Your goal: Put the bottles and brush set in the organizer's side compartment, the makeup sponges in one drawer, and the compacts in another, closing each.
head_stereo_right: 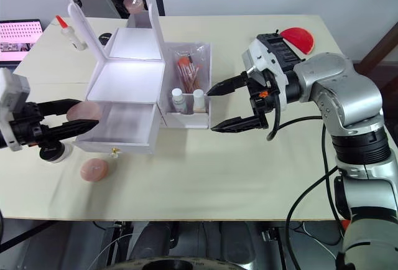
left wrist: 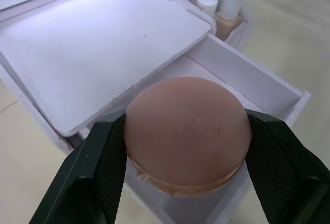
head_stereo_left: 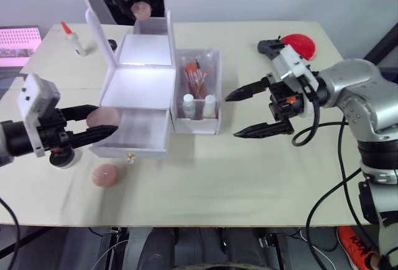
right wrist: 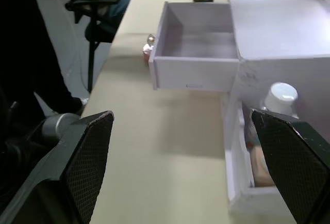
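My left gripper (head_stereo_left: 107, 119) is shut on a round pink makeup sponge (left wrist: 188, 131) and holds it over the left edge of the organizer's open lower drawer (head_stereo_left: 144, 134). A second pink sponge (head_stereo_left: 106, 175) lies on the table in front of the drawer. The white organizer (head_stereo_left: 140, 86) has its mirror lid up. Its side compartment (head_stereo_left: 214, 89) holds the brush set (head_stereo_left: 196, 77) and two white-capped bottles (head_stereo_left: 188, 103). My right gripper (head_stereo_left: 231, 116) hangs open just right of that compartment, holding nothing. A red compact (head_stereo_left: 300, 45) lies at the far right, and a dark round compact (head_stereo_left: 62, 157) sits under my left arm.
A small glue bottle (head_stereo_left: 73, 38) stands at the back left near a laptop (head_stereo_left: 18, 43). Bare tabletop (head_stereo_left: 249, 183) stretches along the front and right of the organizer.
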